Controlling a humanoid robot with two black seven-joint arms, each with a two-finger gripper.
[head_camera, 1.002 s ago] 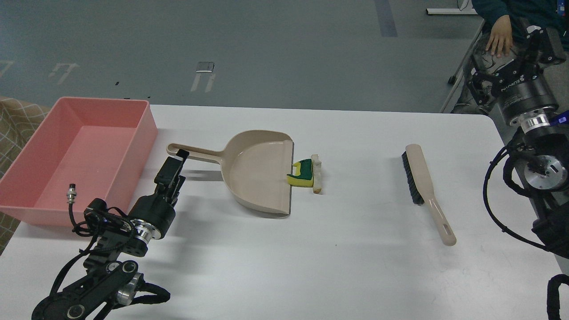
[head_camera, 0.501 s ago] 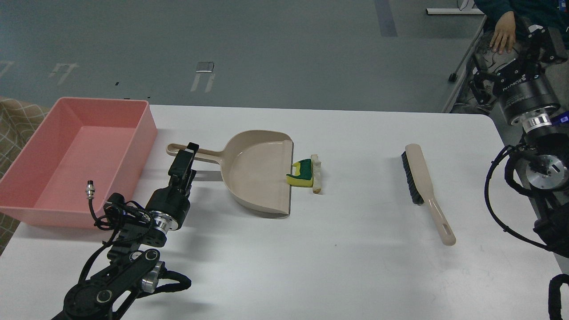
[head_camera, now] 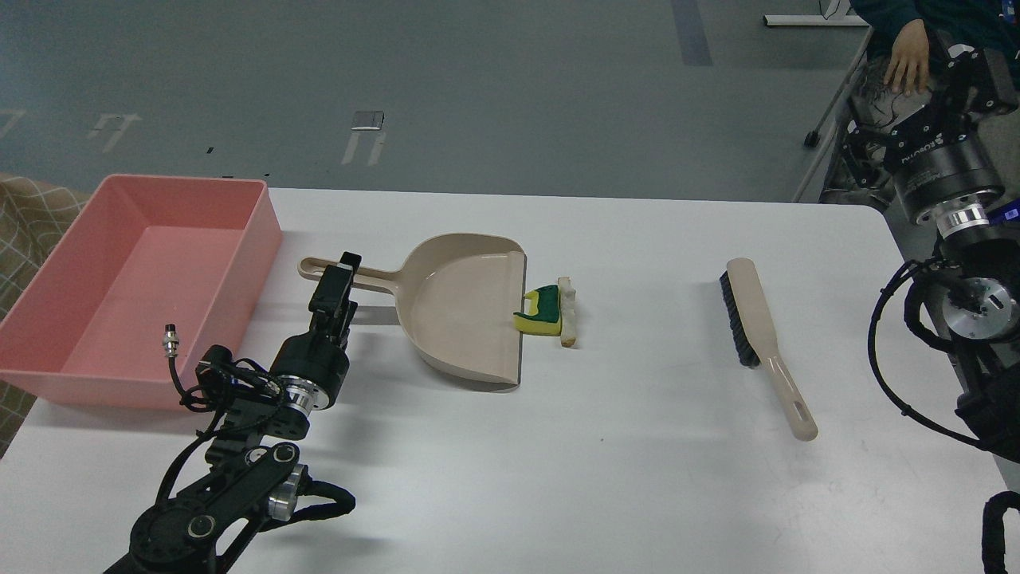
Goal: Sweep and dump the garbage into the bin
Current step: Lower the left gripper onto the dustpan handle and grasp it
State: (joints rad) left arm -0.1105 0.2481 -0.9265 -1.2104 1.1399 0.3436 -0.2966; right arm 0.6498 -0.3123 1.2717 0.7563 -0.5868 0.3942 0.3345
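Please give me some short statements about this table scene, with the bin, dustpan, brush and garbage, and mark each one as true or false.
1. The pink bin has the garbage inside. False: nothing shows inside it; the sponge piece and the crust strip lie on the table.
2. The scraps lie at the open edge of the dustpan. True.
3. The brush rests inside the dustpan. False: it lies on the table, well to the right of the scraps.
4. The left gripper is at the dustpan handle. True.
5. The right gripper holds the brush. False: the right arm is at the table's right edge, its gripper open and empty, away from the brush.
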